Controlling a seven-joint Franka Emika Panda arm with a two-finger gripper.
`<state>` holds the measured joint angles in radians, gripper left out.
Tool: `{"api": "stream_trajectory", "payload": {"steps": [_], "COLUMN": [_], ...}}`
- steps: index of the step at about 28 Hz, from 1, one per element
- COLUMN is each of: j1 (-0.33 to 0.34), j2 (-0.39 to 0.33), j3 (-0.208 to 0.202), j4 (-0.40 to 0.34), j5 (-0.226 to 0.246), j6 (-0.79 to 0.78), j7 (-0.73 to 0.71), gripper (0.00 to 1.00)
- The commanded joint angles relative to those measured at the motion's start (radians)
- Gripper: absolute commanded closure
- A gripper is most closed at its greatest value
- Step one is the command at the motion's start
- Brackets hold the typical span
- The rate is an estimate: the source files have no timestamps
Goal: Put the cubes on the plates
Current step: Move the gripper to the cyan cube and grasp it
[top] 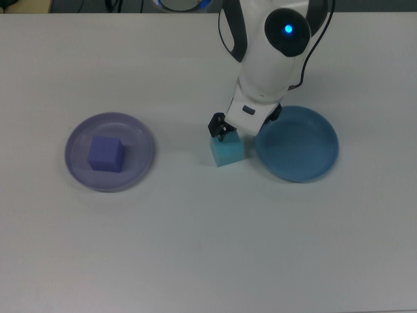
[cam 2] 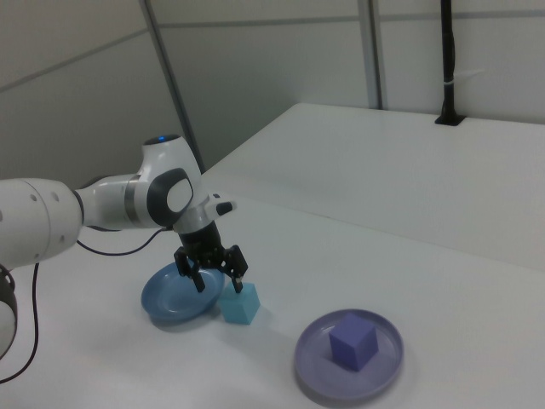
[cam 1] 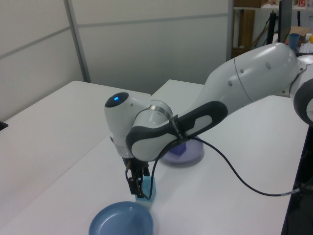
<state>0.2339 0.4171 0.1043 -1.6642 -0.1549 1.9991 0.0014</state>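
gripper (cam 2: pixel 218 279) spread over cyan cube (cam 2: pixel 240 304), contact unclear

No legible text, label, brand mark, number or sign appears in the top, left or right view.

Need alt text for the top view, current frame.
A white robot arm reaches down with its open gripper over a turquoise cube on a white table, just left of an empty blue plate. Farther left, a purple cube sits on a lavender plate.
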Motion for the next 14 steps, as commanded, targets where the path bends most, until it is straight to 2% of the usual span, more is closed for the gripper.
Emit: {"api": "stream_trajectory", "payload": {"steps": [1,7,12,14], "j1": [-0.008,-0.042,-0.036,-0.031], "j2": [0.005,-0.011,0.005,0.005], "j3": [-0.018,-0.026,-0.025,-0.024], "j4": [-0.003,0.001,-0.002,-0.008], "j5": [0.005,0.008,-0.006,-0.008], "j6": [-0.005,-0.01,-0.003,-0.005], "j7": [0.003,0.009,0.011,0.009], "gripper": [0.0,0.0,0.0,0.06]}}
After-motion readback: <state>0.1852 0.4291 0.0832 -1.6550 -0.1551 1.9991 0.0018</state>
